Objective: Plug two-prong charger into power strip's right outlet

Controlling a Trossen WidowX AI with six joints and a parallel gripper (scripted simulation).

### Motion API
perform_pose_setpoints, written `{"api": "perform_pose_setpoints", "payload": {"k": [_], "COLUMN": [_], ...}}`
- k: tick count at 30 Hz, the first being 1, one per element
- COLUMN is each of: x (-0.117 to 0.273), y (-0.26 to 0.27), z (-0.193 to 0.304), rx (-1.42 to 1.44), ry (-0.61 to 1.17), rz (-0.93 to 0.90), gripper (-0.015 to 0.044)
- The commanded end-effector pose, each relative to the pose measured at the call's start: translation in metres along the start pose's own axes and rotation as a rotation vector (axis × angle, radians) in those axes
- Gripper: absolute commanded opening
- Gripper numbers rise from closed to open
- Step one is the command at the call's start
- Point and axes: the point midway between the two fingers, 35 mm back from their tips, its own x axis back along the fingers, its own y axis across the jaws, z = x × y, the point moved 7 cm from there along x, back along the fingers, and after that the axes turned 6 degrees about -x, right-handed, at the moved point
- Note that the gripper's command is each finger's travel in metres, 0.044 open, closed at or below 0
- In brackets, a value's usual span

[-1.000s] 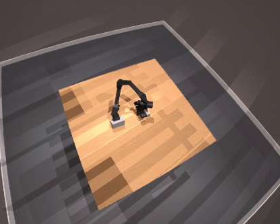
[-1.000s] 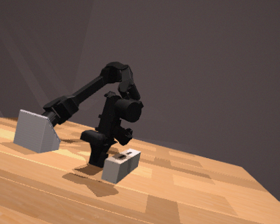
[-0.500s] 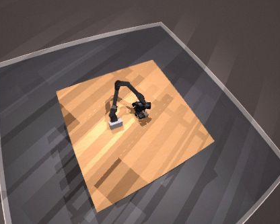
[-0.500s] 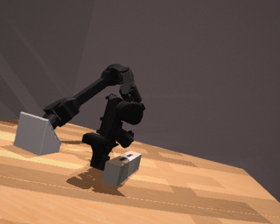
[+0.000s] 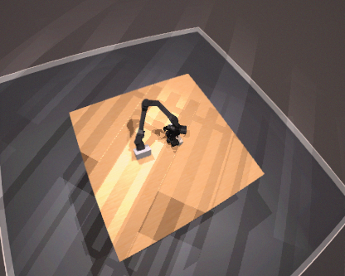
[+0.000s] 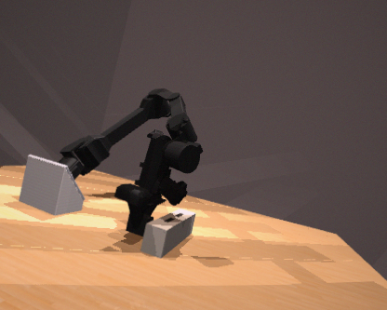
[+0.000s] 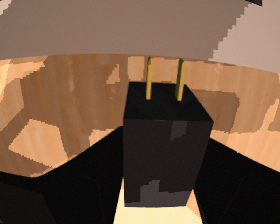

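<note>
The black charger [image 7: 165,150] is between the gripper's fingers, its two gold prongs pointing toward the top of the wrist view. My gripper [image 6: 138,225] [image 5: 172,140] is shut on it. In the exterior view the fingers are low, close beside the grey-white power strip [image 6: 154,241], near its left end; the charger cannot be made out there. The strip's top shows two dark outlets. A grey surface of the strip [image 7: 110,30] fills the top of the wrist view, with part of a dark opening at the upper right. The prong tips are not visibly in any outlet.
The arm's grey-white wedge base [image 5: 143,152] [image 6: 40,185] stands on the wooden table [image 5: 187,188] [image 6: 266,267]. Patchy shadows cross the table. In the top view the arm hides most of the strip.
</note>
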Motion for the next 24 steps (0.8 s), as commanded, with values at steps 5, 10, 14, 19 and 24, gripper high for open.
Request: {"api": "perform_pose_setpoints", "payload": {"k": [5,10,14,19,24], "x": [0.0004,0.0005,0.0005,0.0005,0.0006], "y": [0.0007,0.0008,0.0008,0.001,0.0012], "z": [-0.0025,-0.0032,-0.0034,-0.0045,-0.0063], "rx": [-0.004,-0.004,-0.004,-0.004,-0.004], "ry": [-0.001,-0.001,-0.001,-0.001,-0.001], "rz": [-0.003,-0.003,-0.003,-0.003,-0.003], "gripper": [0.0,0.0,0.0,0.0,0.0]}}
